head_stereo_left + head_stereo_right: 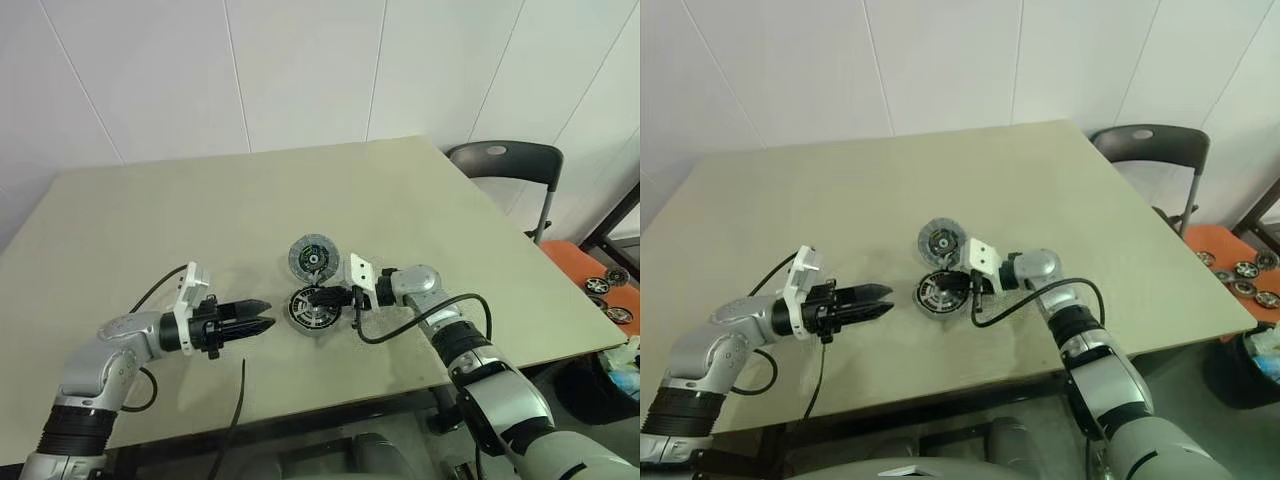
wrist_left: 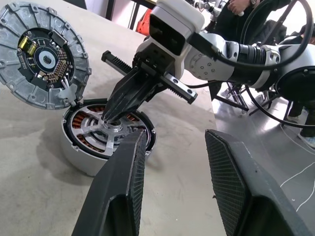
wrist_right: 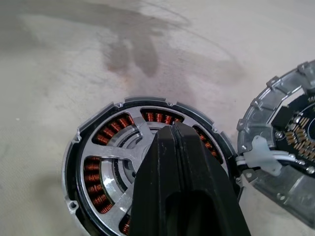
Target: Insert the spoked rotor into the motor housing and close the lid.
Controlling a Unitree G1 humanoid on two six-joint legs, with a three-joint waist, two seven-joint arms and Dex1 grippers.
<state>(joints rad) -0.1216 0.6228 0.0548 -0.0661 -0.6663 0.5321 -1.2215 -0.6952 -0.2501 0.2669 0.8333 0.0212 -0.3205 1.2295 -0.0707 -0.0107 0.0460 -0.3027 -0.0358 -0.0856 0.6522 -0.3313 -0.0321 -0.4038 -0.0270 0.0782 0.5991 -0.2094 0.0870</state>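
Observation:
The motor housing (image 1: 312, 308) stands on the table's middle, its copper windings (image 3: 110, 130) showing. Inside it lies the spoked rotor (image 2: 91, 129), silver, flat and level with the rim. My right gripper (image 1: 322, 297) comes in from the right, shut, with its tips resting on the rotor's hub. The lid (image 1: 314, 258) lies just behind the housing, circuit side up, joined to it by white wires (image 3: 268, 160). My left gripper (image 1: 268, 324) hovers left of the housing, pointing at it, open with nothing between its fingers (image 2: 123, 182).
The beige table (image 1: 150, 220) has bare room all around the motor. A dark chair (image 1: 505, 160) stands past the back right corner. An orange tray (image 1: 585, 262) with several wheels sits off the right edge. Black cables hang near both arms.

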